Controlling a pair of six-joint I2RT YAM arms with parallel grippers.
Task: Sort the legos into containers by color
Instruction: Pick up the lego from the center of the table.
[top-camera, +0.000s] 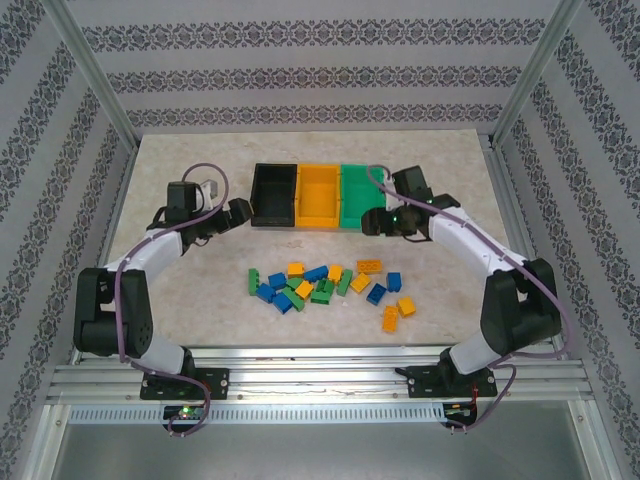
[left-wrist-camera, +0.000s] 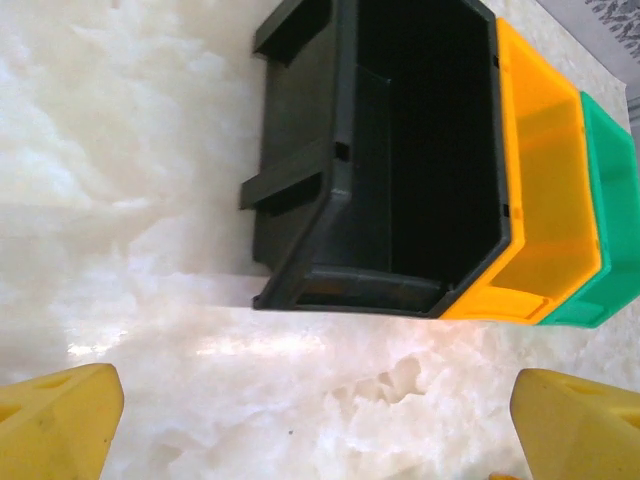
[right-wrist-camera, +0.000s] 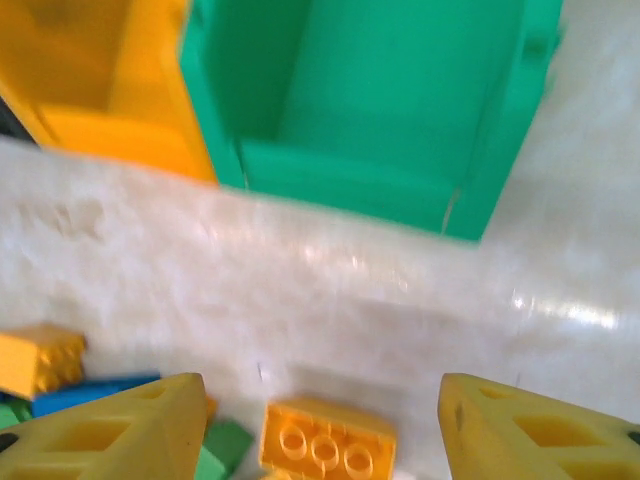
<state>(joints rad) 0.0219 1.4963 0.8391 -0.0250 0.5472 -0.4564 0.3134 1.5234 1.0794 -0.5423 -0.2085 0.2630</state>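
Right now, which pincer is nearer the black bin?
Left. The left pincer sits just left of the black bin; the right pincer sits at the green bin, two bins over.

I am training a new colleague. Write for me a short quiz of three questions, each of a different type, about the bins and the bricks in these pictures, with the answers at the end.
1. True or false: the orange bin stands between the black bin and the green bin.
2. Where do the bricks lie?
A. inside the green bin
B. on the table, in front of the bins
C. inside the black bin
3. Short answer: which bin is closest to the right gripper?

Key: 1 true; 2 B; 3 the green bin.
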